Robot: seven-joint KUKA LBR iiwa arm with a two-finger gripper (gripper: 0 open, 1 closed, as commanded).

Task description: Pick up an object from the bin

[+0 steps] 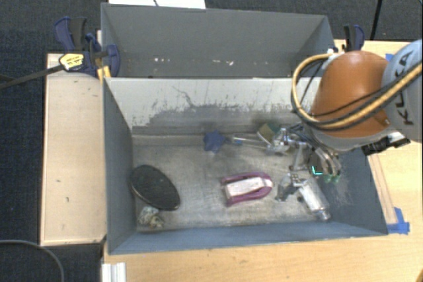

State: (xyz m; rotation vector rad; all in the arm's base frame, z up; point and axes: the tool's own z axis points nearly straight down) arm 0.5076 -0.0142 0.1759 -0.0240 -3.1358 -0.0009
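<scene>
My gripper [301, 199] hangs low in the right part of the bin, near the front wall. Its two metal fingers stand apart, open, with nothing between them. Just left of the left fingertip [285, 193] lies a flat purple and white packet [246, 187], close but apart from it. Behind the gripper, along the back wall, lies a small tool with a blue head [214, 141] and a thin metal shaft [248, 139].
A black oval disc [154, 187] lies at the front left, with a small crumpled greyish thing [150, 217] in the corner beside it. A small olive piece [268, 132] sits by the back wall. The arm's orange cover and cables hang over the bin's right side.
</scene>
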